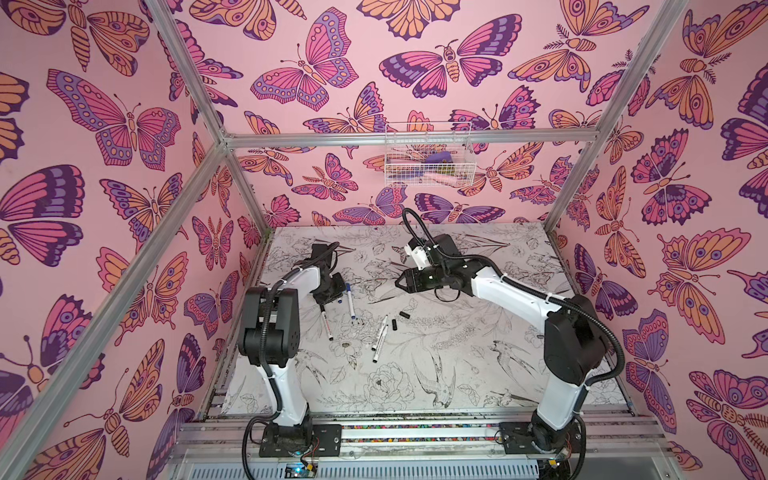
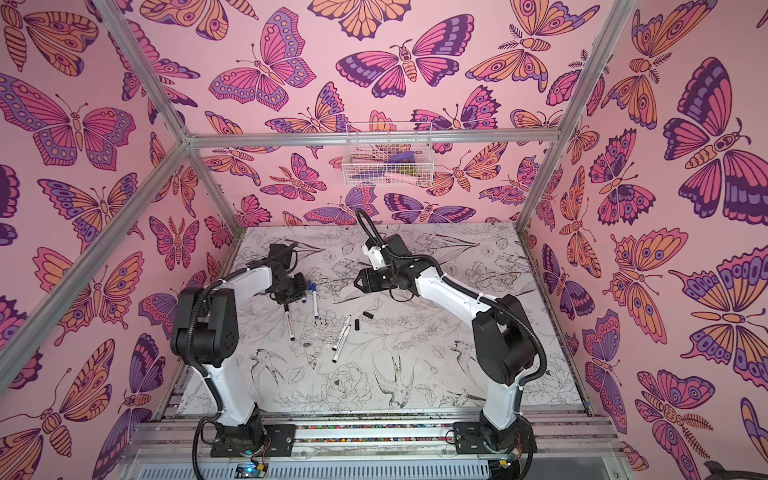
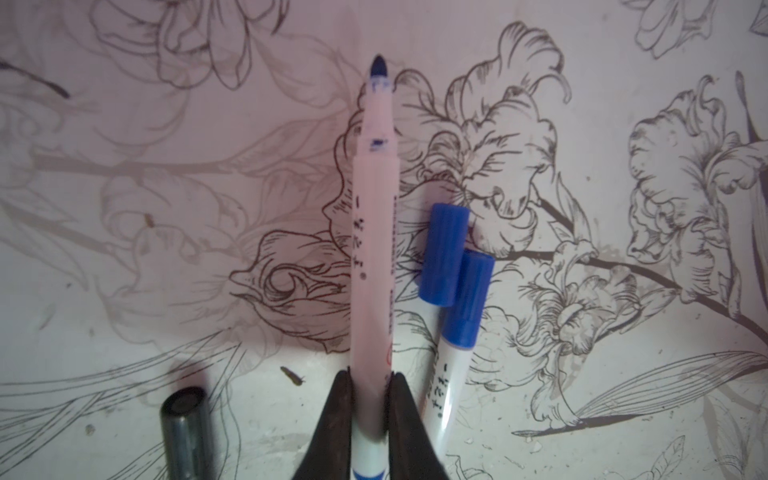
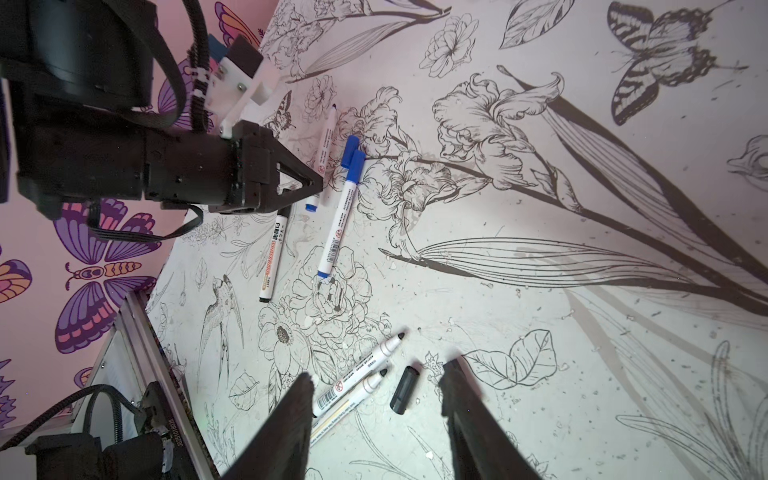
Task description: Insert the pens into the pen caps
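Table (image 1: 457,374), floral print: carries five pens and the loose caps. Tally, judged from how they lie: two pens capped, three bare, three caps loose, so less than half is done.

Left gripper (image 3: 370,386), at 10 o'clock of the table's centre in both top views: jaws clamped on the barrel of the bare blue pen (image 3: 374,232) near its plug end, with the tip well clear of the fingers.

Right gripper (image 4: 380,370), at 12 o'clock of centre, raised: jaws stand apart, holding and touching nothing.

Capped blue pen (image 4: 338,216): flat on the table, at 3 to 4 o'clock of the left gripper.

Black pen (image 4: 272,257), apparently capped: at 6 o'clock of the left gripper.

Bare black pens (image 4: 374,354), two: side by side near centre.

Loose blue cap (image 3: 444,255): just beside the held pen, against the capped pen's cap.

Loose black caps (image 1: 405,314), two: at 1 o'clock of the bare black pens.
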{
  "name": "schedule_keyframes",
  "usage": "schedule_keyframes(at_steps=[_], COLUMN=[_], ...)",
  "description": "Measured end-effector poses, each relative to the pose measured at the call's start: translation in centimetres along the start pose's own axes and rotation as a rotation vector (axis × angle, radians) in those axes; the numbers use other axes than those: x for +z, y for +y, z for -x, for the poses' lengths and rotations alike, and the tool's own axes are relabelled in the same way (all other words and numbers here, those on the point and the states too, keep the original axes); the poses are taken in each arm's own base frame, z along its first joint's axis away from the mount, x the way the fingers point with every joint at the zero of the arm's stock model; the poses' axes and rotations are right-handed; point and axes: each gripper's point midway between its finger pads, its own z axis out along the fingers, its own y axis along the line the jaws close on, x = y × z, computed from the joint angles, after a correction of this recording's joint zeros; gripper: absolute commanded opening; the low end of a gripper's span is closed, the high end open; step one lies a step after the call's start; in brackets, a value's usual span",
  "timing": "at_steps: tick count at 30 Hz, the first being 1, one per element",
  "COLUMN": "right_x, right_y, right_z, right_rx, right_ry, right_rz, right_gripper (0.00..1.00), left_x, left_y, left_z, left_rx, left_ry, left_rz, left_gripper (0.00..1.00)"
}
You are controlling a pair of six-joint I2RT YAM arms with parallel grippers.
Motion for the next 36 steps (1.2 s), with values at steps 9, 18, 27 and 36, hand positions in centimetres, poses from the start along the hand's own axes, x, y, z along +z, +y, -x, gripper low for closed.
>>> schedule_keyframes(at_steps=[9, 18, 27, 36], right_x=[-0.5, -0.7, -0.9, -1.4], right_y=[0.1, -0.7, -0.7, -0.9], right_z=[0.0, -1.2, -1.1, -1.0], right_rx=[-0.03, -0.032, -0.031, -0.028], right_ry=[-0.005, 0.022, 0.018, 0.012], right_rz=[-0.002, -0.022, -0.024, -0.034], right_gripper=[0.53, 0.53, 0.53, 0.53], left_x=[-2.6, -2.6, -1.1, 1.2], left_y=[-4.5, -4.8, -2.5, -1.0], left_z=[0.2, 1.9, 0.6, 0.3], left_rx=[0.092, 0.085, 0.081, 0.079], left_ry=[-0.069, -0.109, -0.084, -0.063], left_rz=[-0.045, -0.029, 0.057, 0.13], left_gripper=[0.0, 0.0, 0.0, 0.0])
